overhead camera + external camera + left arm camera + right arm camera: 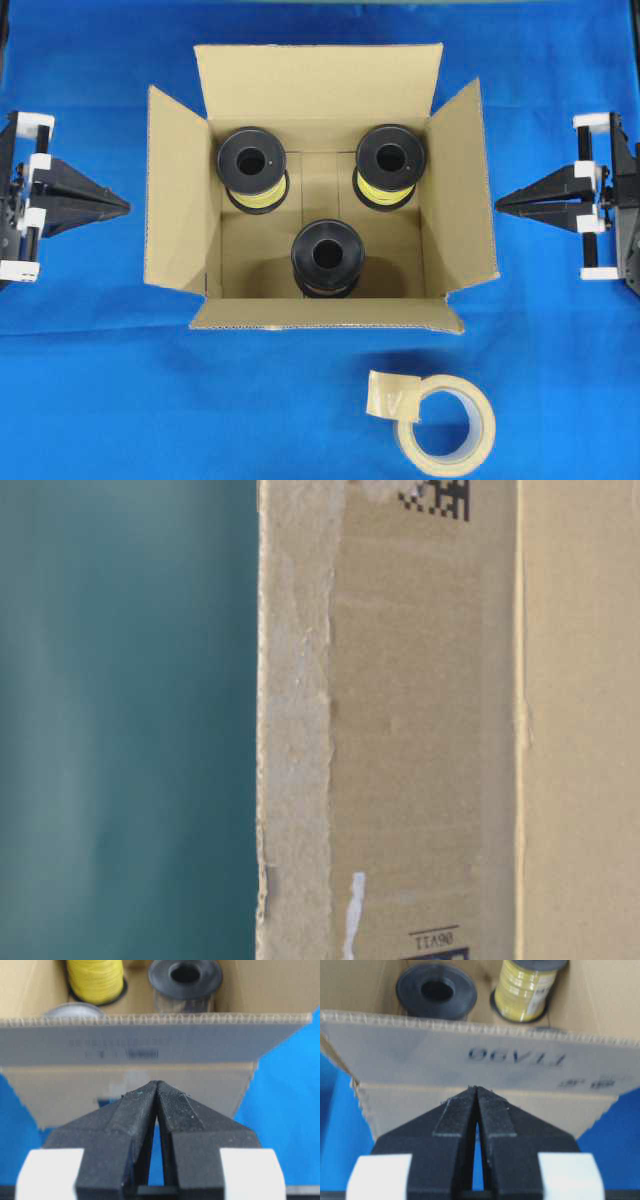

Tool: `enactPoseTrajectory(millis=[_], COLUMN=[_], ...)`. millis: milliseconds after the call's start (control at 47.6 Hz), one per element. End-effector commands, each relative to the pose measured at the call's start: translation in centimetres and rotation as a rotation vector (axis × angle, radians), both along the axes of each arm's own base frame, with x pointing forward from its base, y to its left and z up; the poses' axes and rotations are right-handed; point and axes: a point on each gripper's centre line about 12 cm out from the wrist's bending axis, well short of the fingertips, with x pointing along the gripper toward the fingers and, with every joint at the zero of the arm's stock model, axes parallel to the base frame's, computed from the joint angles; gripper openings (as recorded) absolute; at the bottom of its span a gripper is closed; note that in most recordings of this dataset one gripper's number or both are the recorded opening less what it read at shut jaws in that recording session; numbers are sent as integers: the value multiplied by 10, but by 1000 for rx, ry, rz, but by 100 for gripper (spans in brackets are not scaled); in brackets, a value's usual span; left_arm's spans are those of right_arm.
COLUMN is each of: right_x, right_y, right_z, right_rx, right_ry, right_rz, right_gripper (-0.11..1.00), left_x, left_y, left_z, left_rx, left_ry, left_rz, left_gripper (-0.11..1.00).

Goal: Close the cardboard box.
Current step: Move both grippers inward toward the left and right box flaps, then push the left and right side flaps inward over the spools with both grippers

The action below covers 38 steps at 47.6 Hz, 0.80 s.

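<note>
The cardboard box (pixel 180 200) stands open in the middle of the blue cloth, all four flaps spread outward. Inside it stand three black spools (pixel 325 257), the back two wound with yellow thread. My left gripper (pixel 125 207) is shut and empty, its tips a short way off the box's left flap (pixel 150 1045). My right gripper (pixel 499 204) is slightly open and empty too, just clear of the right flap (pixel 470 1055). The table-level view is filled by the box's outer wall (pixel 420 730), with a black data code at its top.
A beige tape roll (pixel 447 420) with a loose end lies on the cloth in front of the box, toward the right. Blue cloth (pixel 90 380) covers the table around the box.
</note>
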Motion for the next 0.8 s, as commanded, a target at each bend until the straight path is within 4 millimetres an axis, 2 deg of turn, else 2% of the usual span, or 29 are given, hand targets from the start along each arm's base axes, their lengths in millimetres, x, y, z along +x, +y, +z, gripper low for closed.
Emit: enactPoseTrajectory(millis=[0, 147, 399, 567, 777], right_x=[8, 18, 42, 56, 79], right_y=[0, -1, -2, -3, -4], right_z=[10, 18, 34, 29, 18], right_rx=[-1, -7, -12, -13, -11], right_ry=[-60, -112, -193, -201, -170], right_rz=[-1, -3, -2, -3, -4], right_gripper=[0, 0, 0, 0, 0], left_x=[8, 22, 44, 55, 78], left_y=[1, 4, 8, 9, 10], left_z=[1, 0, 20, 24, 8], left_rx=[1, 4, 55, 85, 80], left_ry=[-29, -78, -182, -207, -134], left_rz=[5, 22, 25, 22, 21], left_gripper=[0, 0, 0, 0, 0])
